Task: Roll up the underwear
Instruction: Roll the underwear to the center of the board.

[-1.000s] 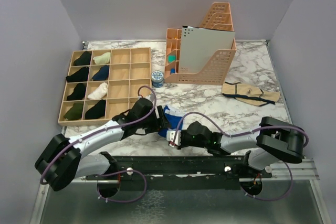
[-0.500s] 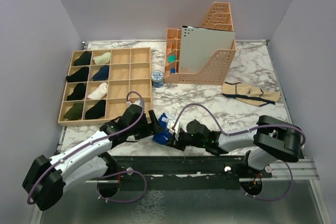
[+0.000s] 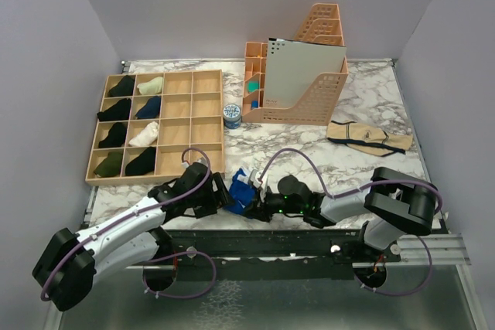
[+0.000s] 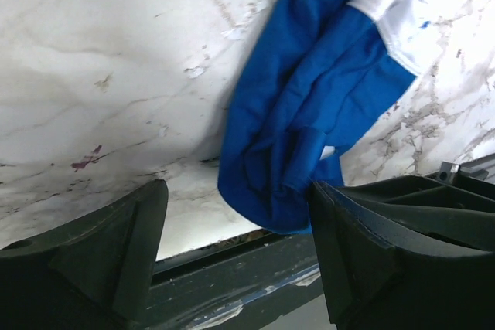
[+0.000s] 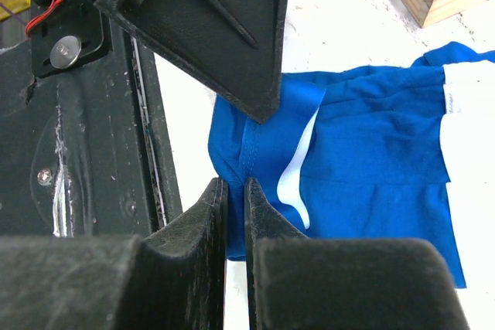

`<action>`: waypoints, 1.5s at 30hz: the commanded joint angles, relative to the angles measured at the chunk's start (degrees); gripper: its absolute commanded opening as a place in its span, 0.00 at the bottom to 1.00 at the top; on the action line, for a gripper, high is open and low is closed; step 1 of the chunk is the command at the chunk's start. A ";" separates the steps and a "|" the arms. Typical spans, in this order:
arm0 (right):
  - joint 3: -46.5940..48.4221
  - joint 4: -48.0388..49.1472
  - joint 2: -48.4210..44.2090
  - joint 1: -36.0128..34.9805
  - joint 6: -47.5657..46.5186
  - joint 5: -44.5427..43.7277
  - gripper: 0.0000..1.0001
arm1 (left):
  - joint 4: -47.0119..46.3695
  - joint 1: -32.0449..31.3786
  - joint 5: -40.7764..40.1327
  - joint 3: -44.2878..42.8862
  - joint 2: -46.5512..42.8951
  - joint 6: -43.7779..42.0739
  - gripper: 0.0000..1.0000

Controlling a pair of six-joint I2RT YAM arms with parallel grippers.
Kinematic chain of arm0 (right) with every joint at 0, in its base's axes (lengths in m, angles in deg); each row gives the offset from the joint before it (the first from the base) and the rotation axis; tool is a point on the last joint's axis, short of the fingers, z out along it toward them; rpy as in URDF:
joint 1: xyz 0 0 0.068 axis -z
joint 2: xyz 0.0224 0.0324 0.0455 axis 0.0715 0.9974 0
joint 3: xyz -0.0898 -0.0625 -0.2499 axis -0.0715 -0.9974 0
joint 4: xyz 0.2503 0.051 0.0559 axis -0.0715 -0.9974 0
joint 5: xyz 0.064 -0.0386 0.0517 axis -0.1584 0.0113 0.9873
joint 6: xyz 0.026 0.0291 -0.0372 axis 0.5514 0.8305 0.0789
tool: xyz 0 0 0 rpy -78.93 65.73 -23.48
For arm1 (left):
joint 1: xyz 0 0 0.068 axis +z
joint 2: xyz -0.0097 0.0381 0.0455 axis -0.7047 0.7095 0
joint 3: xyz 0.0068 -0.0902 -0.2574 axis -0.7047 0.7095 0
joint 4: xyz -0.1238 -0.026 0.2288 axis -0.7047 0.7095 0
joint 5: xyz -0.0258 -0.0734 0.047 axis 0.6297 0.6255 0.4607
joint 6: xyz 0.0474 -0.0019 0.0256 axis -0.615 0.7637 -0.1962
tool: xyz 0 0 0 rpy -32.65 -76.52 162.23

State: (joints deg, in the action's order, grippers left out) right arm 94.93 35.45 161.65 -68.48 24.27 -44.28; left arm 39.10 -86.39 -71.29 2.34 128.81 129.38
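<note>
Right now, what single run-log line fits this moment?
underwear: bunched at near edge of table | left claw: open around it | right claw: shut on its edge

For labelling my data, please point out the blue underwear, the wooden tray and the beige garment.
blue underwear [image 4: 309,106]: left wrist view, middle of cloth.
wooden tray [image 3: 177,107]: top view, bare compartment.
beige garment [image 3: 370,138]: top view, its middle.

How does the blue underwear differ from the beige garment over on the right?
The blue underwear has white trim; the beige garment has dark trim. The underwear is bunched, pinched by the right gripper; the garment lies flat, untouched. Both rest on the marble table.
</note>
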 commanded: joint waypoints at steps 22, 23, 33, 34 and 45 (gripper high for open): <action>-2.66 -0.74 -0.73 -0.13 -8.73 3.60 0.36 | -6.62 0.03 -2.02 0.83 8.99 4.84 0.00; -2.47 -2.03 -1.10 -0.13 -11.24 4.25 0.42 | -6.68 0.06 -1.98 0.72 9.00 4.83 0.00; 0.90 -10.38 -2.97 -3.57 -27.95 -2.04 0.77 | -8.81 0.02 1.09 -0.13 12.04 4.79 0.00; 1.43 -10.47 -2.61 -4.28 -29.16 -3.68 0.77 | -9.08 0.08 1.28 -0.05 12.10 4.89 0.00; 2.94 -6.56 3.45 -10.52 -38.34 -21.45 0.51 | -9.46 0.06 2.92 -0.18 12.46 5.10 0.00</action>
State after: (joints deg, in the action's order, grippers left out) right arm 97.60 28.11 162.57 -76.68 -8.87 -56.15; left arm 29.02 -86.43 -69.02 2.34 140.59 134.71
